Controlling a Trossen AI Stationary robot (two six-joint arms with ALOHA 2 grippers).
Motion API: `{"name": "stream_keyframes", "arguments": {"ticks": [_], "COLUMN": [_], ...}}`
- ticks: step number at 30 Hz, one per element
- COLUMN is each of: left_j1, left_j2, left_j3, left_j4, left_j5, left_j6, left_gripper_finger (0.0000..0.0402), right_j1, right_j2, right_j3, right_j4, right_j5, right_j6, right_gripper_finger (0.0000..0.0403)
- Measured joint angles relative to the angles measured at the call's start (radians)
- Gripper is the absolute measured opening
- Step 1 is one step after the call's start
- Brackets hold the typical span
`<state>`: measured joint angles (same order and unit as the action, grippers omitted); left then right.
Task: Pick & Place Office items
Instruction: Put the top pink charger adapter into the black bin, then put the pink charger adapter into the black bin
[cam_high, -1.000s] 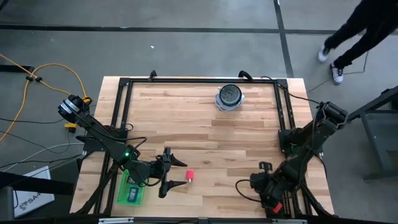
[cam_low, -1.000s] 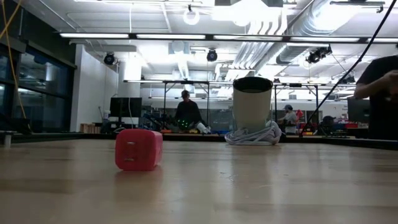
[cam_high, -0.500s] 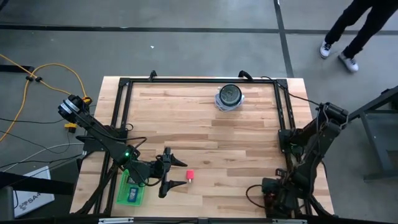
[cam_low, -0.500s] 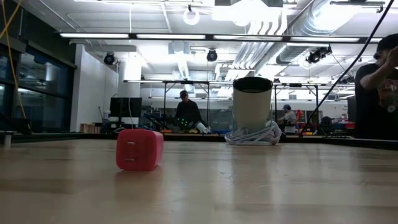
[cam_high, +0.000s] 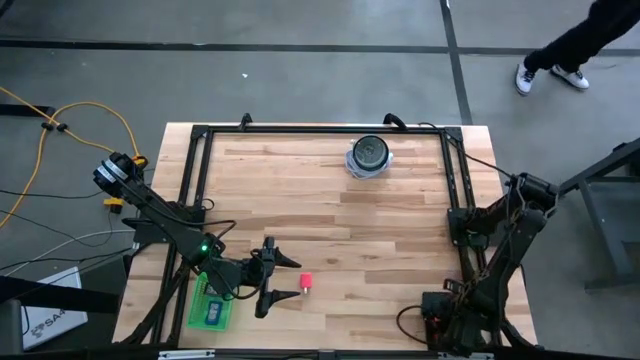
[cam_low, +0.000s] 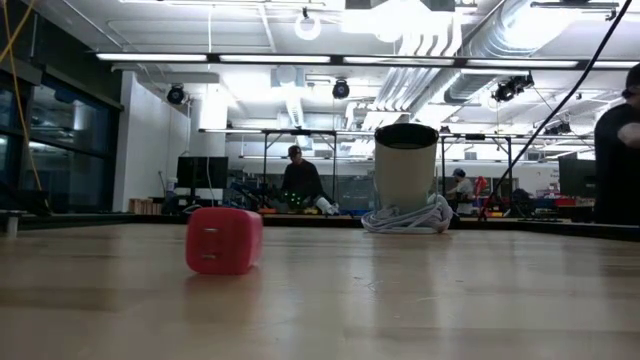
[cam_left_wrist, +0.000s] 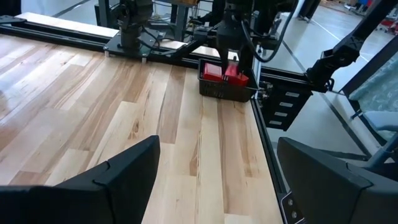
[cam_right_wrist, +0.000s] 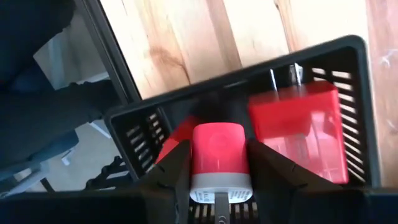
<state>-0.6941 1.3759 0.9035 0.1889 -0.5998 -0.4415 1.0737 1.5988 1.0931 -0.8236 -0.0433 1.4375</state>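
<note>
Over the black basket (cam_right_wrist: 348, 68) at the table's near right corner, the right gripper (cam_right_wrist: 217, 165) is clamped on 1 red block (cam_right_wrist: 216, 149), another red block (cam_right_wrist: 298, 127) lies inside, while the left gripper (cam_high: 285, 277), fingers apart, stays well above the level of a third red block (cam_high: 306, 284) near left.

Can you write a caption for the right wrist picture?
Right gripper holding a red block over a black basket with another red block inside.

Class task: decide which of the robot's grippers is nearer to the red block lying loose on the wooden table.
Left. The left gripper sits open high over the table, and the red block lies well below its fingertips. The right gripper is far across the table, over the black basket.
</note>
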Motion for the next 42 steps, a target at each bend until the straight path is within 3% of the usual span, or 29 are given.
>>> {"name": "stream_keyframes", "arguments": {"ticks": [12,21,37,42], "left_j1": [0.000,0.000,0.000,0.000], "left_j2": [0.000,0.000,0.000,0.000], "left_j3": [0.000,0.000,0.000,0.000], "left_j4": [0.000,0.000,0.000,0.000], "left_j5": [0.000,0.000,0.000,0.000], "left_j6": [0.000,0.000,0.000,0.000], "left_gripper_finger": [0.0317,0.0317,0.0317,0.0317], "right_j1": [0.000,0.000,-0.001,-0.031], "right_j2": [0.051,0.051,0.051,0.042], "right_j3": [0.000,0.000,0.000,0.000], "right_j4": [0.038,0.051,0.052,0.050], "right_j5": [0.011,0.018,0.013,-0.068], "right_j6": [-0.011,-0.009,-0.009,-0.025], "right_gripper_finger": [0.0122,0.0165,0.0136,0.0136]}}
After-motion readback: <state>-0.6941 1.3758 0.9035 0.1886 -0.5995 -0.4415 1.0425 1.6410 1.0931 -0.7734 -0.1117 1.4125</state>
